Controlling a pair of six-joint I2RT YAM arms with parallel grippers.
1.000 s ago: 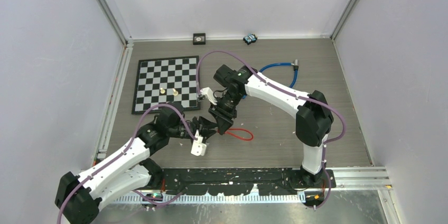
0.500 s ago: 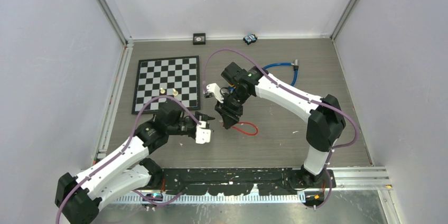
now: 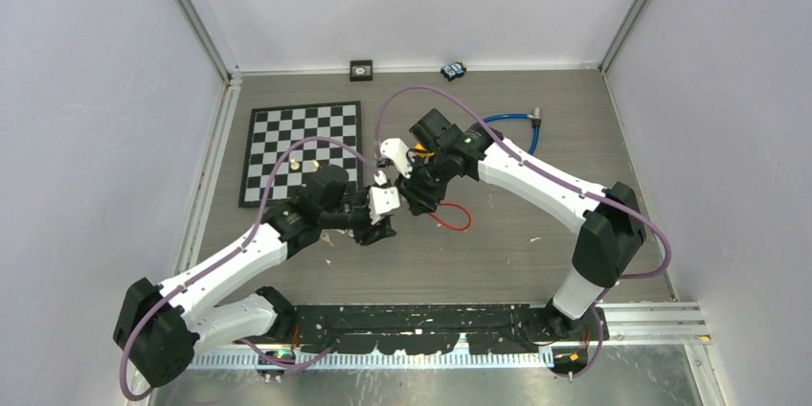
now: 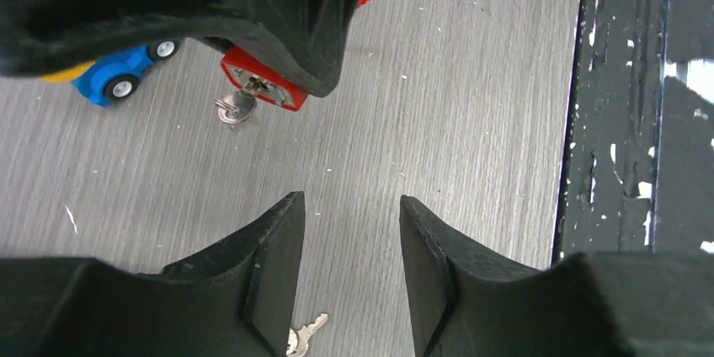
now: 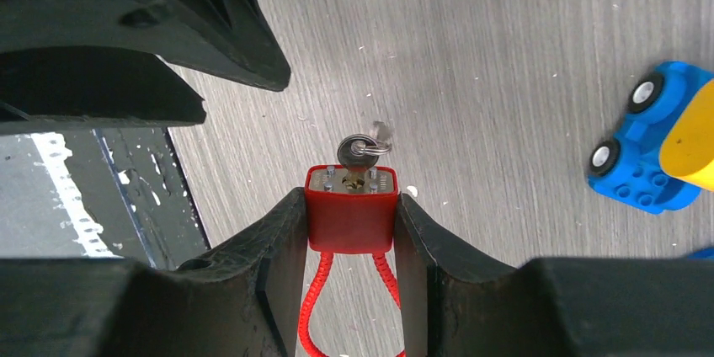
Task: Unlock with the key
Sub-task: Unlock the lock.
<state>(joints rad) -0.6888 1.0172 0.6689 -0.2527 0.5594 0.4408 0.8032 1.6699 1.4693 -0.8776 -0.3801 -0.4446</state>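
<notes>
The red padlock [image 5: 351, 218] hangs above the table with my right gripper [image 5: 351, 205] shut on its body. A silver key [image 5: 358, 153] with a small ring sticks out of the keyhole. The lock's red cable loop [image 3: 450, 218] trails behind it. My left gripper [image 4: 352, 205] stands open and empty, pointing past the padlock [image 4: 261, 83] and its key [image 4: 233, 109] a short way to one side, touching neither. In the top view my left gripper [image 3: 381, 229] and right gripper [image 3: 414, 203] sit close together, tip to tip, at mid-table.
A loose key [image 4: 305, 333] lies on the table under my left fingers. A blue toy car [image 5: 648, 155] stands just beyond the lock. A chessboard [image 3: 302, 149] with two pieces sits at the left, a blue hose [image 3: 507, 124] behind, the black rail [image 3: 431, 318] along the near edge.
My left jaws have opened wider and the left wrist has turned. The right arm has drawn right and back with the padlock.
</notes>
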